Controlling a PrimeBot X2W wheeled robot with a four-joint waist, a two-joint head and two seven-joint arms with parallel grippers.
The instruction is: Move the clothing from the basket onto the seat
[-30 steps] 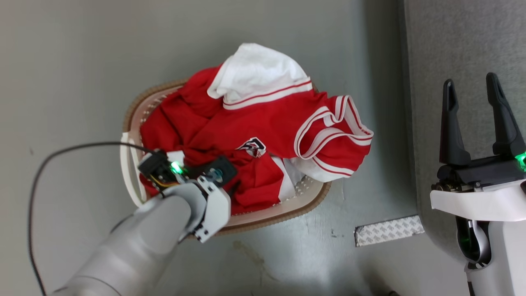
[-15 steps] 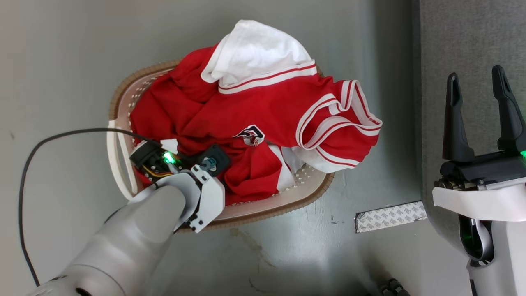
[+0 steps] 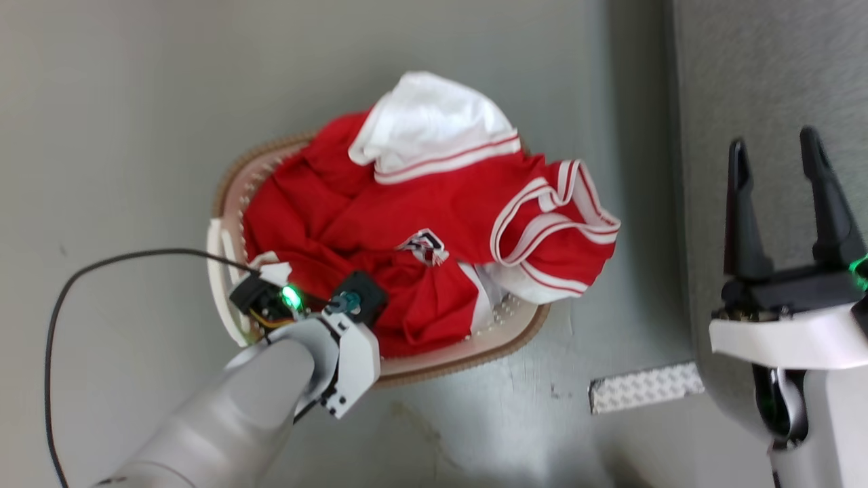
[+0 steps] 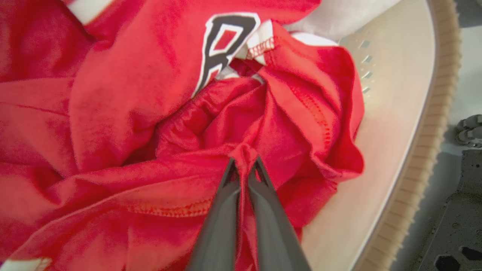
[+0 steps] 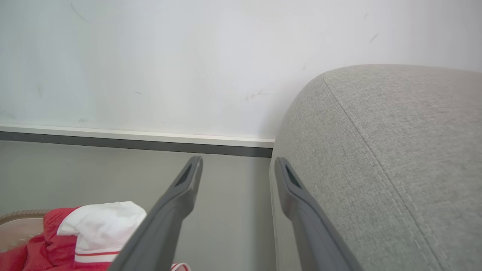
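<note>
Red clothing (image 3: 420, 224) with white panels and striped trim is heaped in the white basket (image 3: 434, 359), spilling over its brown rim on the right. My left gripper (image 4: 244, 162) is down in the pile, shut on a pinched fold of red fabric (image 4: 244, 152) near a dark letter patch (image 4: 222, 41). In the head view its wrist (image 3: 308, 305) sits over the basket's near left corner, fingers hidden. My right gripper (image 3: 776, 152) stands open and empty over the grey seat (image 3: 759, 81). The right wrist view shows the seat's rounded arm (image 5: 395, 150) beside the clothing (image 5: 98, 226).
The basket stands on a grey floor (image 3: 135, 102) left of the seat. A patterned tape strip (image 3: 644, 386) lies on the floor by the seat's corner. A black cable (image 3: 102, 271) loops off my left wrist. A white wall with a dark baseboard (image 5: 131, 145) is behind.
The head camera has shifted, so the whole picture slid. My left gripper has closed in the pile, and the red fabric near it looks more bunched. The right gripper holds as before.
</note>
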